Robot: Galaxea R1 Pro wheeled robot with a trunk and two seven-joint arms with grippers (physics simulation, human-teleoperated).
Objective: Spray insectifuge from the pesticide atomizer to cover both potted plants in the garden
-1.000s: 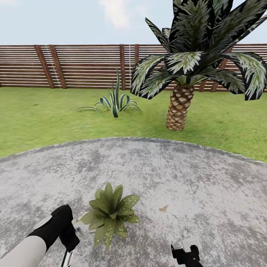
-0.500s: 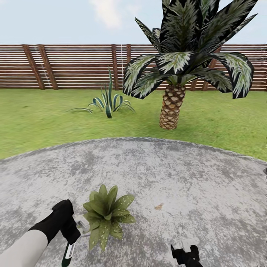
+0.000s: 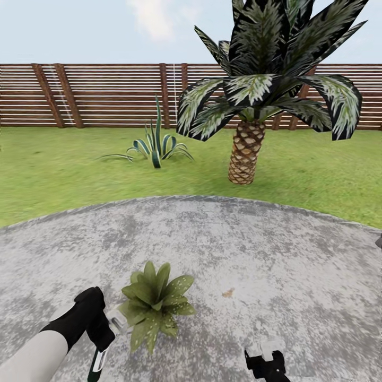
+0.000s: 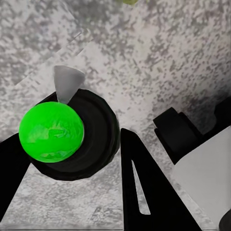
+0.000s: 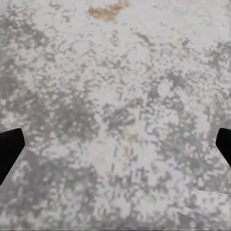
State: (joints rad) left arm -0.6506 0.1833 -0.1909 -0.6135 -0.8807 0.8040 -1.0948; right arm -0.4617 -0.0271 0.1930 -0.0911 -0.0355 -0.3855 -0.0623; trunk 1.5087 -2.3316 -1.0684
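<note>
While the left gripper [image 3: 101, 347] stands low at the patio's [image 3: 276, 249] near edge, we find its fingers [image 4: 139, 187] clamped on the atomizer [image 4: 72, 134], which in the left wrist view shows a bright green round end and a dark body with a pale nozzle, just beside the potted plant [image 3: 154, 305]. The right gripper [image 3: 265, 363] hangs over bare paving, and in the right wrist view its fingertips [image 5: 9, 149] sit wide apart at either edge, holding nothing. Beyond the patio we note lawn [image 3: 53, 170], a spiky plant [image 3: 154, 146], a palm [image 3: 249, 143] and a slat fence [image 3: 106, 95].
</note>
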